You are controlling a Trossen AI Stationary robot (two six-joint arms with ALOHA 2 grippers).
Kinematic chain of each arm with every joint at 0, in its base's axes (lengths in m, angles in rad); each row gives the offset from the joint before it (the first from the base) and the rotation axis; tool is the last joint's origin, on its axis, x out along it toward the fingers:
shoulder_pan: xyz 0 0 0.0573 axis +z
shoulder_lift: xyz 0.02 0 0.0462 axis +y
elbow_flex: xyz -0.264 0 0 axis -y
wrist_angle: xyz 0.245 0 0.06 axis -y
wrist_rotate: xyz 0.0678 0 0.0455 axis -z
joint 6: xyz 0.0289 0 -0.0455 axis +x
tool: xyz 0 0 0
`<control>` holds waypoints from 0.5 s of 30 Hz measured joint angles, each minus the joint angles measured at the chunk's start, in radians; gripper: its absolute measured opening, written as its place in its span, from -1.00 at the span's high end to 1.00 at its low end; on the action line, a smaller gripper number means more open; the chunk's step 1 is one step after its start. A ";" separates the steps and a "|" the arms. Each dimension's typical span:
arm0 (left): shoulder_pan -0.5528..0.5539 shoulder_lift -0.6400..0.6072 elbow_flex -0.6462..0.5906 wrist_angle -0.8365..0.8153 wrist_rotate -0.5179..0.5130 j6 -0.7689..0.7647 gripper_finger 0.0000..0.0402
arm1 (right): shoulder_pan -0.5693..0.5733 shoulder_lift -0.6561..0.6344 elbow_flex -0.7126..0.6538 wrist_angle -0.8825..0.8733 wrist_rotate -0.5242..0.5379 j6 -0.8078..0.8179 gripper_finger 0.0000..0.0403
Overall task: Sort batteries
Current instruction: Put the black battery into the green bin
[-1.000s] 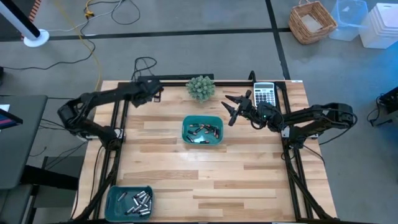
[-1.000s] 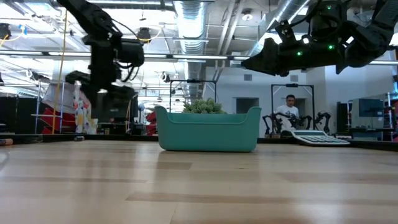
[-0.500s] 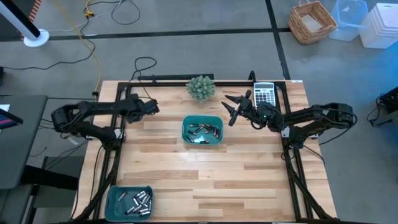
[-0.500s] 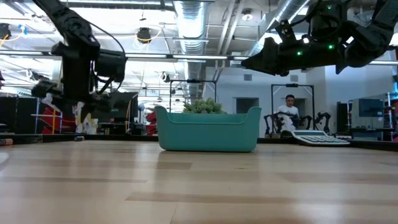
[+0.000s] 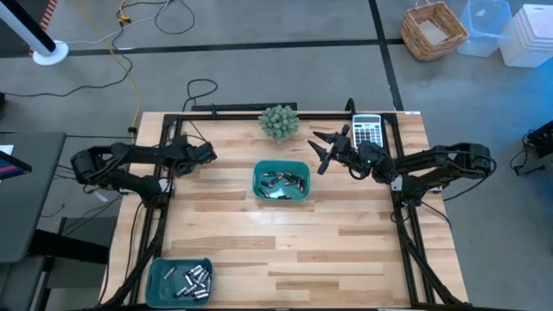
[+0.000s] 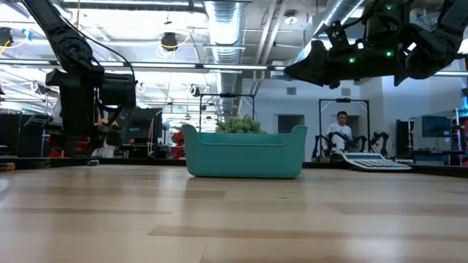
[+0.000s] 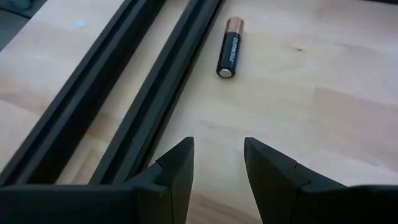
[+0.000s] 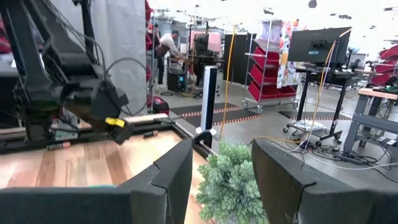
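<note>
The left gripper (image 7: pixel 216 163) has swung from the table's back edge down to its left side and now hovers low, jaws open, short of a lone battery (image 7: pixel 227 47) lying beside the black rail (image 7: pixel 149 93); a pickup looks likely next. More batteries (image 5: pixel 283 181) fill the middle tray (image 5: pixel 257 171), others the near-left tray (image 5: pixel 155 276). The right gripper (image 5: pixel 323 149) has not moved, held open in the air between the plant (image 5: pixel 279 121) and calculator (image 5: pixel 368 131).
</note>
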 joint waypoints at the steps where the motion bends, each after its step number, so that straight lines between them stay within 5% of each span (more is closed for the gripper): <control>1: 0.008 0.000 -0.004 0.011 0.000 0.001 0.32 | 0.000 0.000 0.000 0.009 0.000 0.004 0.10; 15: 0.085 0.050 -0.008 0.197 -0.004 0.142 0.28 | 0.010 0.000 0.000 0.023 0.002 0.026 0.10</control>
